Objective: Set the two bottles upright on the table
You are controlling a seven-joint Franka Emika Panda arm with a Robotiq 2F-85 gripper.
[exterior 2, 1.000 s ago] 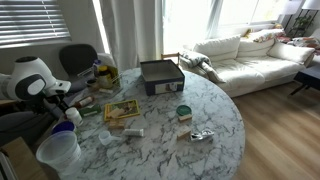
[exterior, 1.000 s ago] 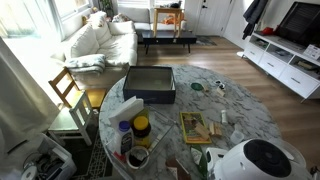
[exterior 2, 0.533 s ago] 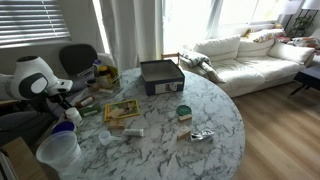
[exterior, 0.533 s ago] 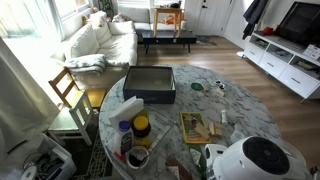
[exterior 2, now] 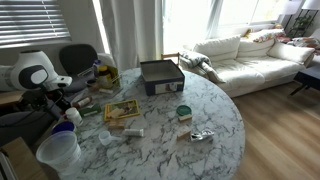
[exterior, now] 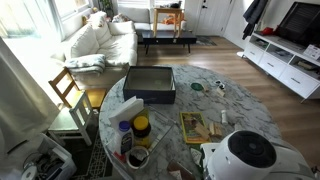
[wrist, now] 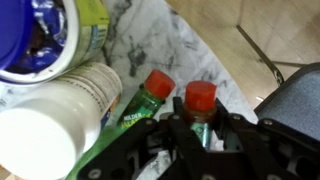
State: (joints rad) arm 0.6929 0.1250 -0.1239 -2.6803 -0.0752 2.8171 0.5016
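Grasp step in hand, at the table's edge beside the jug.
The gripper [wrist: 192,135] straddled the neck of one red-capped bottle [wrist: 200,98]; its jaws had most likely pinched it. The second bottle [wrist: 148,98] leaned just beside it, touching the white jug [wrist: 55,125], both near the edge of the table [wrist: 175,40]. The next move probably called for a gentle tip upright. The arm [exterior 2: 35,75] bent over that edge, wrist pointing down.
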